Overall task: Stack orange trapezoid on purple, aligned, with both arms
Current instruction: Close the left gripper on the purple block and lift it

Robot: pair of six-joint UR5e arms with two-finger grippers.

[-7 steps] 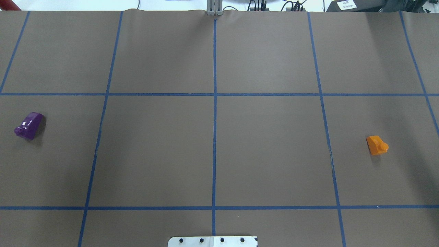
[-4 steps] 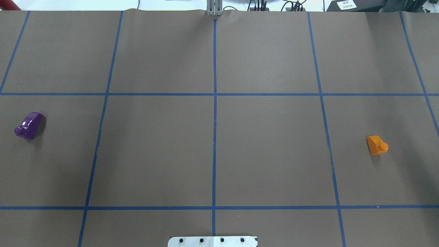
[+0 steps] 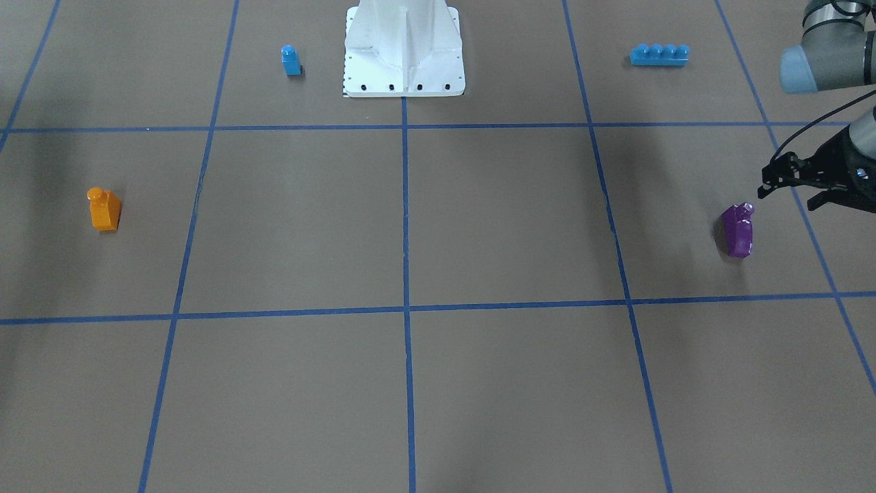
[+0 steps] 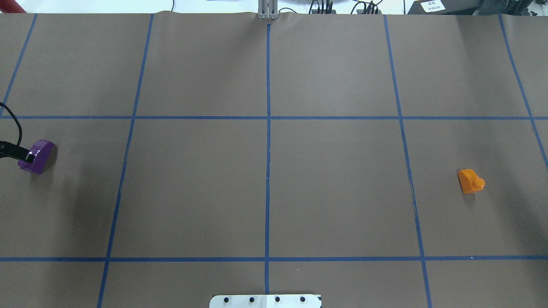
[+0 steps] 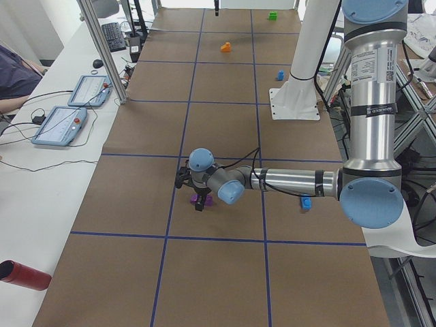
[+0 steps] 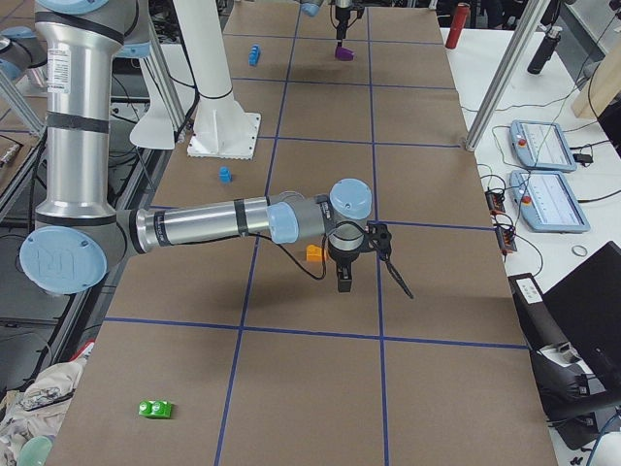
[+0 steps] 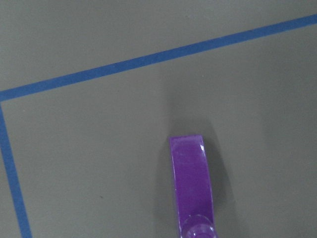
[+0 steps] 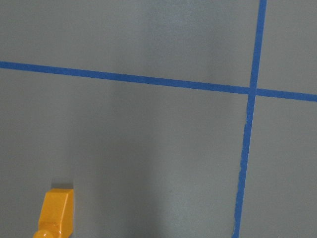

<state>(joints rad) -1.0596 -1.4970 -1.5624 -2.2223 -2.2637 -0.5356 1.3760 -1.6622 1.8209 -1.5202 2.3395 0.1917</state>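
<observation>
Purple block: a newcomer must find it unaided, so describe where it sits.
From the white pedestal, go to the robot's left along the brown table. There, in a blue-taped square, lies the purple block: the only purple piece, slanted, with one stud.

Brown paper covers the table [image 4: 192, 192], marked into large squares by blue tape lines [image 4: 267, 192]. A white bench [image 5: 41, 177] runs along one side, carrying two control pendants [image 5: 60, 126] and a keyboard [image 5: 111, 34], with an aluminium frame post [image 5: 105, 51] rising at its edge.
</observation>
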